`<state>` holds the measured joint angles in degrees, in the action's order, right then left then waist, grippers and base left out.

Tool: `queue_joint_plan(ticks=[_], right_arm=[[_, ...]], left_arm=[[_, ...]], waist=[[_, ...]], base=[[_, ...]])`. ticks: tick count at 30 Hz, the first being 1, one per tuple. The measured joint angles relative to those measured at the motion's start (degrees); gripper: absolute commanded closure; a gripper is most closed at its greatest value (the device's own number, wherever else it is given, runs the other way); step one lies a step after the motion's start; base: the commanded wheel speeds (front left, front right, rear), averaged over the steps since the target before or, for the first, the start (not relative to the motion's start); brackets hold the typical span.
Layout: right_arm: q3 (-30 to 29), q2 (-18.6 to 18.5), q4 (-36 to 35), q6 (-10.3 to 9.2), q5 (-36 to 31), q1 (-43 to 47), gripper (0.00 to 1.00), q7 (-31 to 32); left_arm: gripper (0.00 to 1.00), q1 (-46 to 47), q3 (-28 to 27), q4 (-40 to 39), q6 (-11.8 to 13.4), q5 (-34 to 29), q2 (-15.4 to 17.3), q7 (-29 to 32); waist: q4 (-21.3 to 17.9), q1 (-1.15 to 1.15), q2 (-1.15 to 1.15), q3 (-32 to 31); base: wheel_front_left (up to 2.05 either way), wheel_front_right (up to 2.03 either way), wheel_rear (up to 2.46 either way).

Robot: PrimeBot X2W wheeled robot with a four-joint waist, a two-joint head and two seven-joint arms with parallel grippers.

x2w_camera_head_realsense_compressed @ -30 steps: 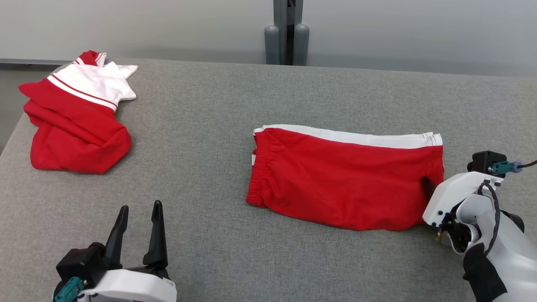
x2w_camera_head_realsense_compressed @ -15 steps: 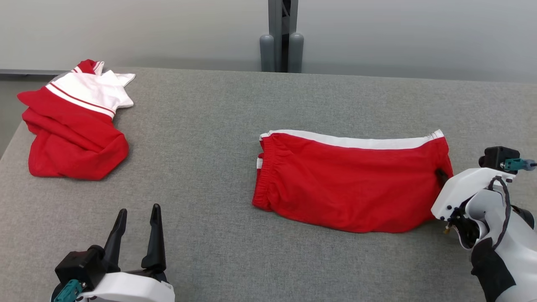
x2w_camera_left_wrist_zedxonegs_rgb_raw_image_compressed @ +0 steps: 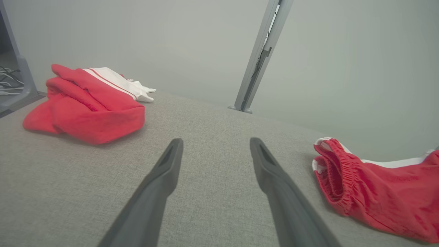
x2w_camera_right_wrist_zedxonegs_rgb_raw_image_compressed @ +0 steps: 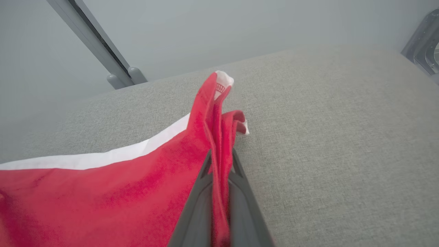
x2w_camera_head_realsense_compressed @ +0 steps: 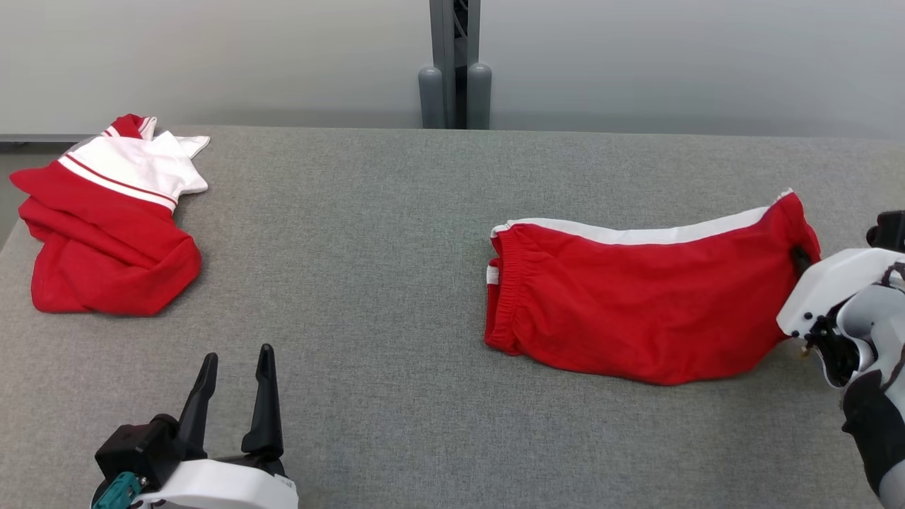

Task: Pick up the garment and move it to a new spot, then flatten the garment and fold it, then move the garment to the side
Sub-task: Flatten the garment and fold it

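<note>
The right tool [x2w_camera_right_wrist_zedxonegs_rgb_raw_image_compressed: 219, 156] is pressed together on one end of the red fabric shorts [x2w_camera_right_wrist_zedxonegs_rgb_raw_image_compressed: 103, 195], a folded pair with a white side stripe and a gathered elastic waistband. In the right wrist view the red cloth runs between the two dark fingers [x2w_camera_right_wrist_zedxonegs_rgb_raw_image_compressed: 197, 212] and bunches above them into a raised ridge, topped by a small white corner. In the head view this tool [x2w_camera_head_realsense_compressed: 801, 260] sits at the right end of the shorts [x2w_camera_head_realsense_compressed: 636, 311], close to the right edge of the picture, with its white housing behind it.

From that pinched end the shorts stretch across the right half of the grey cloth-covered desk [x2w_camera_head_realsense_compressed: 353, 247]. The waistband points to the robot's left and the white stripe runs along the far edge. The end in the tool is drawn up and narrower than the rest, which lies on the desk.

The left tool [x2w_camera_head_realsense_compressed: 237, 357] is spread wide over the near left part of the desk, with bare grey cloth showing between its fingers [x2w_camera_left_wrist_zedxonegs_rgb_raw_image_compressed: 161, 181]. It is well apart from the shorts [x2w_camera_left_wrist_zedxonegs_rgb_raw_image_compressed: 384, 199].

A crumpled red and white garment [x2w_camera_head_realsense_compressed: 106, 240] lies at the far left corner of the desk. A grey metal post [x2w_camera_head_realsense_compressed: 452, 63] stands behind the far edge.
</note>
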<state>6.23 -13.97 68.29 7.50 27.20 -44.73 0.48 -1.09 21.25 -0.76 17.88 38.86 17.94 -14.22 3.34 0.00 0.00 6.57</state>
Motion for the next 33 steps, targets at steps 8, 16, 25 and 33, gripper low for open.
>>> queue_joint_plan(ticks=[8, 16, 25, 33], right_arm=[[4.74, 2.92, -4.58, 0.00, 0.98, -1.87, 1.00, 0.86], [13.45, 7.51, -11.80, 0.00, 3.85, -3.38, 1.00, 4.00], [20.68, 10.54, -14.03, 0.00, 7.09, -2.42, 1.00, 5.54], [24.14, 11.07, -9.71, 0.00, 8.00, -1.98, 1.00, 3.89]], left_arm=[[0.00, -0.05, 0.07, 0.16, -0.18, 0.11, -0.45, -0.15], [0.00, -0.23, 0.03, 0.14, -0.58, 0.52, -0.85, -0.21], [0.00, -0.21, 0.19, 0.37, -1.18, 0.58, -1.51, -0.44], [0.00, 0.16, 0.33, 0.80, -1.77, 0.59, -2.19, -0.52]], waist=[[-0.01, 0.00, 0.00, -0.64], [0.52, 0.00, 0.00, -1.62], [2.37, 0.00, 0.00, -2.10], [4.26, 0.00, 0.00, -1.30]], base=[[0.00, 0.00, 0.00], [0.00, 0.00, 0.00], [0.00, 0.00, 0.00], [0.00, 0.00, 0.00]])
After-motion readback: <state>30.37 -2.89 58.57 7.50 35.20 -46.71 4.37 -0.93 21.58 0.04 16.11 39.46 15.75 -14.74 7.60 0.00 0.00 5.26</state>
